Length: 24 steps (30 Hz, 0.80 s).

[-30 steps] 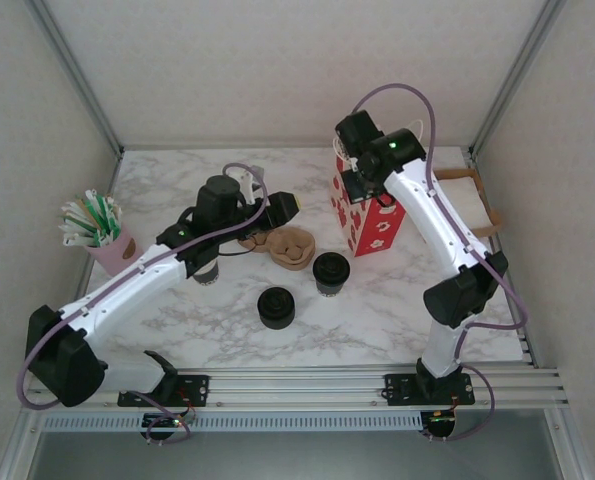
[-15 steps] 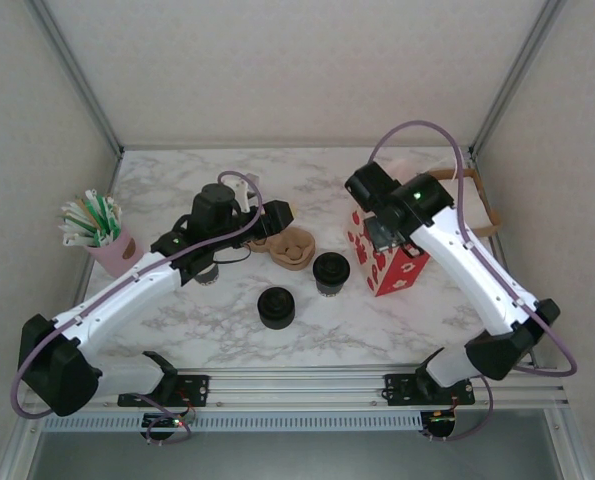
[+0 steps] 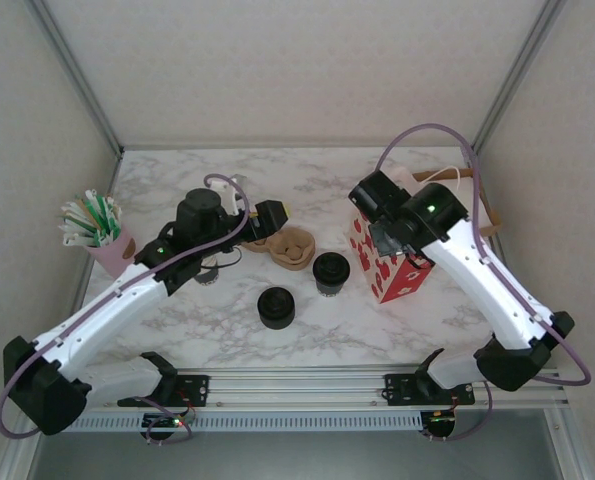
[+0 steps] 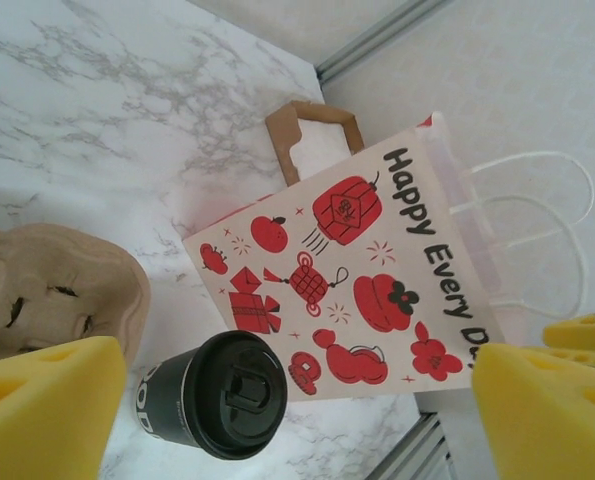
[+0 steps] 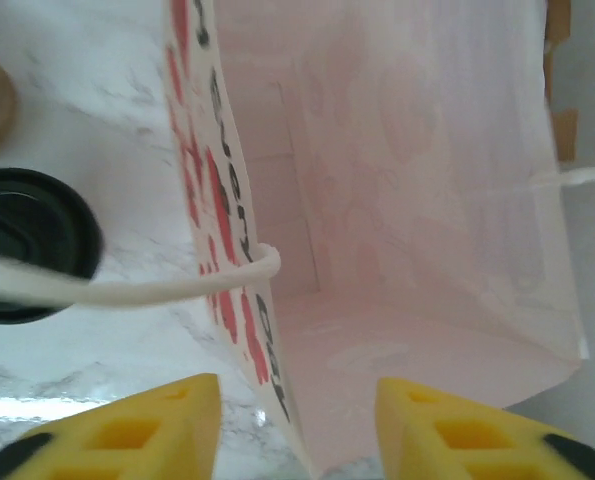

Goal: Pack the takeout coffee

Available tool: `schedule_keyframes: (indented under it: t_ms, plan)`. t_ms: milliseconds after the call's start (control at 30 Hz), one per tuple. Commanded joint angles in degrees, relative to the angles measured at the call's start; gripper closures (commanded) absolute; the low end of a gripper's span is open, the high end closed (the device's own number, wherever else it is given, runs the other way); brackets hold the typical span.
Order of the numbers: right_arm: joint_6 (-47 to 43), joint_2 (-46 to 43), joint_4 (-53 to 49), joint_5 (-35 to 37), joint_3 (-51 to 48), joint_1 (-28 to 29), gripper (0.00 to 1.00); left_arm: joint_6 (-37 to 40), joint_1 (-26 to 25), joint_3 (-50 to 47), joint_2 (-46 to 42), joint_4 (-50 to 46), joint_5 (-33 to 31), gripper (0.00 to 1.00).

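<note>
On the marble desk (image 3: pixel 377 320), the lidded coffee cup (image 3: pixel 331 272) stands upright just beside the printed paper bag (image 3: pixel 402 275).
The left gripper (image 4: pixel 297 410) is spread wide, holding nothing. The right gripper (image 5: pixel 297 440) hangs over the bag's open mouth, fingers apart, with the bag's front wall between them and not pinched.

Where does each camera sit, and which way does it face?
Top external: above and behind, looking down on the table; left arm, right arm show.
Left wrist: on the left arm, faces bag and coffee; own fingers.
Right wrist: above the bag, looking into it; own fingers.
Shared: all see bag and coffee.
</note>
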Motion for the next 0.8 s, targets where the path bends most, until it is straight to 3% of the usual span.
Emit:
schedule_keyframes:
  t_ms: [0, 167, 333, 500, 767]
  plan:
    - [-0.43, -2.32, -0.23, -1.58, 4.69, 1.9, 0.47, 1.48, 1.26, -0.37, -4.29, -3.74, -4.16, 0.0]
    - [-3.23, -0.36, 4.05, -8.17, 9.64, 6.25, 0.37, 3.48, 5.06, 0.13, -8.72, -8.39, -5.93, 0.01]
    - [-6.09, 6.07, 7.63, -14.75, 14.07, 10.26, 0.31, 6.14, 16.04, 1.22, -8.48, -10.23, 0.64, 0.0]
    - [-8.03, 15.83, 10.65, -19.84, 17.33, 12.16, 0.3, 5.64, 25.71, 2.12, -2.46, -6.37, 10.02, 0.0]
    - [-11.08, 30.78, 15.99, -23.2, 21.27, 12.68, 0.3, 3.79, 31.02, 4.31, 8.59, 1.13, 14.37, 0.0]
